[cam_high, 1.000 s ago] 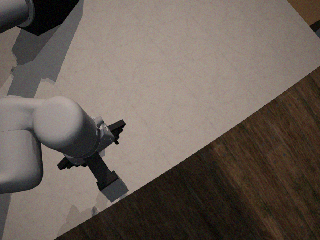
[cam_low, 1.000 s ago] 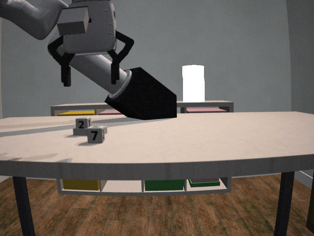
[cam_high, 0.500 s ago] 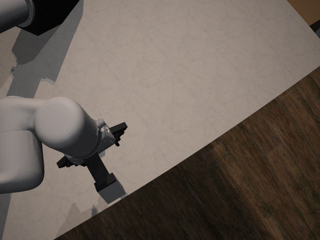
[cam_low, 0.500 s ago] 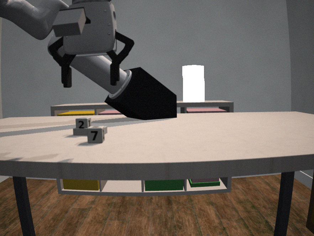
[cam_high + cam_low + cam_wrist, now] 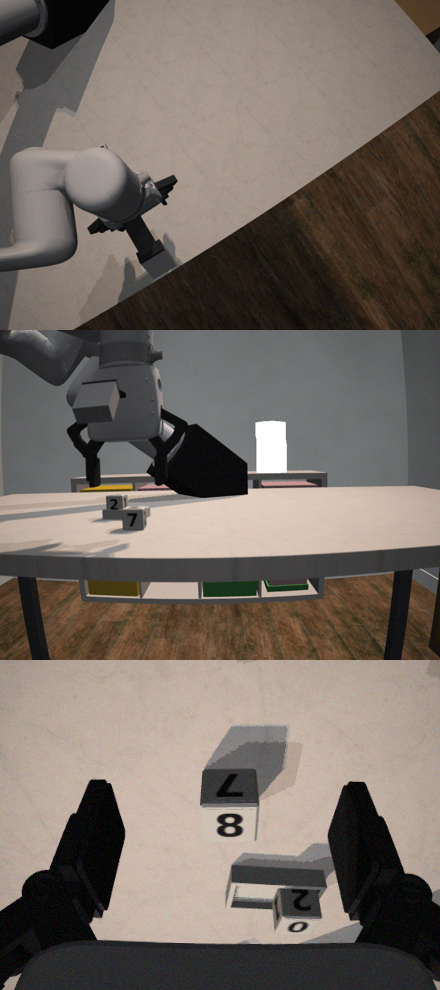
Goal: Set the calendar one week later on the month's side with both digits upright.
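The loose cube [image 5: 134,519] [image 5: 229,822], with a 7 on one side and an 8 on top, sits flat on the table just beside the tray [image 5: 111,514] [image 5: 277,875], near the middle of the wrist view and lower left in the exterior view. The other cube [image 5: 116,503] [image 5: 300,905], its 2 facing the same way as the 7, is in one end of the tray; the other end has room for a cube. The arm hides all three from the top camera. The gripper [image 5: 132,204] [image 5: 126,484] [image 5: 226,806] is released, spread wide above them with nothing in its grasp. I'd judge the cube light and stiff, not fragile, though smooth faces might slip in a loose or crooked pinch. Best hold: two opposite upright sides, square on and around mid-height, leaving the 7 and 8 faces uncovered. The tray looks light too and could slide if nudged. The table [image 5: 248,106] [image 5: 284,521] [image 5: 125,735] is pale and faintly veined, crossed by shadows; brown boards [image 5: 320,266] [image 5: 213,628] make the floor. Behind, against a grey wall [image 5: 337,418], a white glowing lamp [image 5: 271,447] stands on a low shelf [image 5: 291,475], right of centre
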`<state>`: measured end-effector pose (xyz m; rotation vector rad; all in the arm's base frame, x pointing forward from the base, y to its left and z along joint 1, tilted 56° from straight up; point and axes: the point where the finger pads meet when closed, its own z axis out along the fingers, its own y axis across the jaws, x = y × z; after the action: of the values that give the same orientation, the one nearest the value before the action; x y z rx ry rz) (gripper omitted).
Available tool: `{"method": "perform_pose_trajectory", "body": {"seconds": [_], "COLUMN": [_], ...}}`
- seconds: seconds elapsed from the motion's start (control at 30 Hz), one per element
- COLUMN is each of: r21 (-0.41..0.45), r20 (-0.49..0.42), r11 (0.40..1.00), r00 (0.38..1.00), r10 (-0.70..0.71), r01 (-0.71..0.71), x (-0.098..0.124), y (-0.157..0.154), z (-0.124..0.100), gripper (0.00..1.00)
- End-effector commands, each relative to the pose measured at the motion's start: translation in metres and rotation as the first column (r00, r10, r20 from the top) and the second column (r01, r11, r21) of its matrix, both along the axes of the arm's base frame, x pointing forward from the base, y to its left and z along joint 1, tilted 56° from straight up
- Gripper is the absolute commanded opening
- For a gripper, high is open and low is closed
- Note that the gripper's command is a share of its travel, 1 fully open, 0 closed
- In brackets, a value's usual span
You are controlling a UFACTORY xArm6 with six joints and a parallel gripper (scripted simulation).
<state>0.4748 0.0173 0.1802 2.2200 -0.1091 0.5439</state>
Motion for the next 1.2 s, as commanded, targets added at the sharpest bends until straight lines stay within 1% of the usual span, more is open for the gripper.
{"method": "perform_pose_trajectory", "body": {"seconds": [0.0, 0.3, 0.67, 1.17], "r21": [0.002, 0.002, 0.002, 0.002], "r20": [0.004, 0.004, 0.004, 0.004], "r11": [1.0, 1.0, 1.0, 1.0], "r00": [1.0, 1.0, 1.0, 1.0], "r10": [0.003, 0.003, 0.003, 0.003], "r01": [-0.003, -0.003, -0.003, -0.003], "x": [0.005, 0.006, 0.014, 0.014], "y": [-0.005, -0.008, -0.025, -0.026], "z": [-0.004, -0.005, -0.019, -0.019], "gripper": [1.0, 1.0, 1.0, 1.0]}}
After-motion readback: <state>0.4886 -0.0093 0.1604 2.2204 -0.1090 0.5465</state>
